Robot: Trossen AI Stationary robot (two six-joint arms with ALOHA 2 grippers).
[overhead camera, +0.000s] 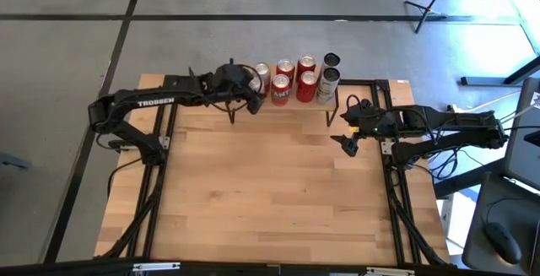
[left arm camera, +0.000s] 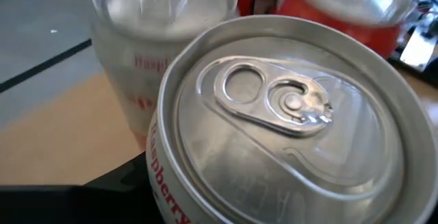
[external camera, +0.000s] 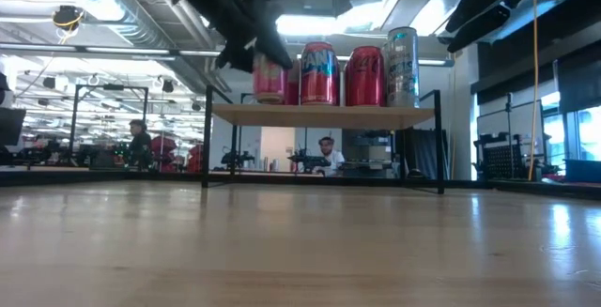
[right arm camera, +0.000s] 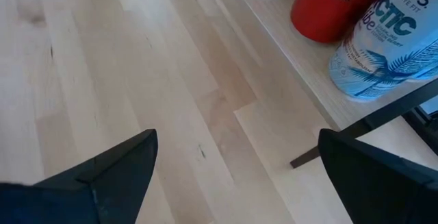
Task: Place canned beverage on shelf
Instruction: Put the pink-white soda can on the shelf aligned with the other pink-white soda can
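Observation:
The shelf [external camera: 324,115] stands at the table's far edge on thin black legs and carries several cans, red ones [external camera: 319,72] and a tall silver one [external camera: 402,63]. At its left end my left gripper [external camera: 246,39] is shut on a pink-and-white canned beverage [external camera: 269,80], whose silver top with pull tab [left arm camera: 287,114] fills the left wrist view. A like can [left arm camera: 157,46] stands just behind it. My right gripper [overhead camera: 346,131] hangs open over the table in front of the shelf's right end, with nothing between its fingers [right arm camera: 130,162]. My left gripper holds the can by its side wall just under the rim [left arm camera: 161,176], between its two fingers, one dark finger [left arm camera: 102,190] showing beside it. The fingers slant down from the table's left. The can is upright, its bottom level with the shelf top; whether it rests there I cannot tell.
Through the right wrist view the shelf's right end [right arm camera: 287,59] shows with a red can [right arm camera: 328,8] and a blue-and-white can [right arm camera: 390,39] on it. The wooden tabletop [overhead camera: 270,192] in front of the shelf is bare. People sit in the room behind [external camera: 326,152].

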